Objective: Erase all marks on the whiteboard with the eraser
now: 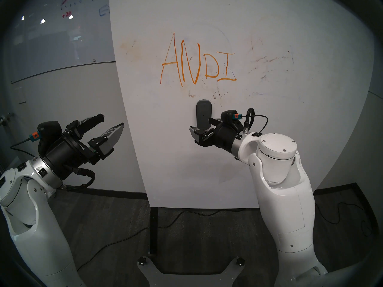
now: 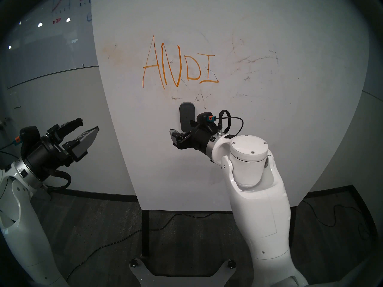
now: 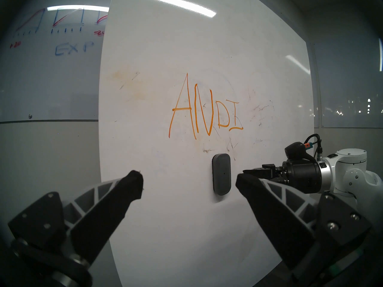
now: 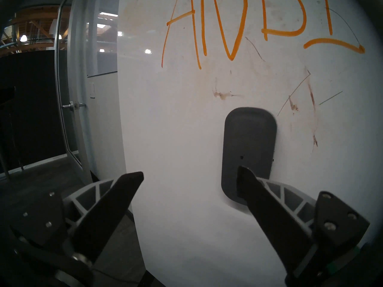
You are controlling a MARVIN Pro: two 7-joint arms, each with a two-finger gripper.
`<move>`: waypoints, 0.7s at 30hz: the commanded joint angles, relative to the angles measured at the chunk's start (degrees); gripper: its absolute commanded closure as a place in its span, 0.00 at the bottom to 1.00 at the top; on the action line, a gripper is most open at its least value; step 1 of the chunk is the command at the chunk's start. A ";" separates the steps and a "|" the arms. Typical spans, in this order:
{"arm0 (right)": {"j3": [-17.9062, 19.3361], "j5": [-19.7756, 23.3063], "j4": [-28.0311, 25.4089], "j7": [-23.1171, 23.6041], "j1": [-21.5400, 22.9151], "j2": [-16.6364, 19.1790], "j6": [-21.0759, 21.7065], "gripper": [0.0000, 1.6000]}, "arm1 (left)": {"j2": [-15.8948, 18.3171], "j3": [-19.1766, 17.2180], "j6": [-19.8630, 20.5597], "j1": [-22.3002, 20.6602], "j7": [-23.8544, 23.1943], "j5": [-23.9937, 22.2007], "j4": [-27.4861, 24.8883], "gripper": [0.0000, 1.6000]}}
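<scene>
**A:** What's the biggest thing in front of the robot?

**B:** The whiteboard point(image 1: 269, 135), a wide white panel on black metal legs point(image 1: 153, 230), standing before a grey wall with a glass board point(image 1: 51, 31) that carries red and blue graph scribbles. The floor is dark, with black cables point(image 1: 124, 236) trailing across it.

**A:** And on the panel?

**B:** The orange marks point(image 1: 198, 61) spell ANDI in thin strokes, around the upper middle. Faint brown and grey smudges point(image 1: 269, 60) lie to their right and just under them.

**A:** Where are the arms?

**B:** The left arm is off to the left of the panel's edge; the left pincer point(image 1: 113, 121) is spread wide, empty, pointing toward the board and clear of it. The right arm reaches in from the right, and the right pincer point(image 1: 202, 125) is level with the eraser's lower part.

**A:** Is it gripping anything?

**B:** No. In the right wrist view its jaws stand wide apart, nothing between them. One finger point(image 4: 251, 185) overlaps the eraser's lower end; I cannot tell whether it touches. The other finger point(image 4: 124, 187) is well to the left, before bare board.

**A:** And the eraser itself?

**B:** The eraser point(image 1: 204, 114), a dark grey oblong with a tiny centre dot, sits upright, flat against the board, just below the letters N and D.
</scene>
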 commanded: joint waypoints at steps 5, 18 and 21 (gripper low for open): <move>-2.02 -3.83 1.07 -5.52 3.51 -3.06 -1.52 0.00 | 0.06 0.10 0.19 -0.18 -0.02 0.17 -0.96 0.00; -1.04 -4.44 2.16 -9.27 3.93 -6.26 0.72 0.00 | -0.09 0.05 0.27 -0.33 -0.25 0.40 -0.96 0.00; -0.13 -3.87 2.71 -10.25 4.46 -8.08 3.28 0.00 | -0.13 0.04 0.28 -0.36 -0.31 0.45 -0.96 0.00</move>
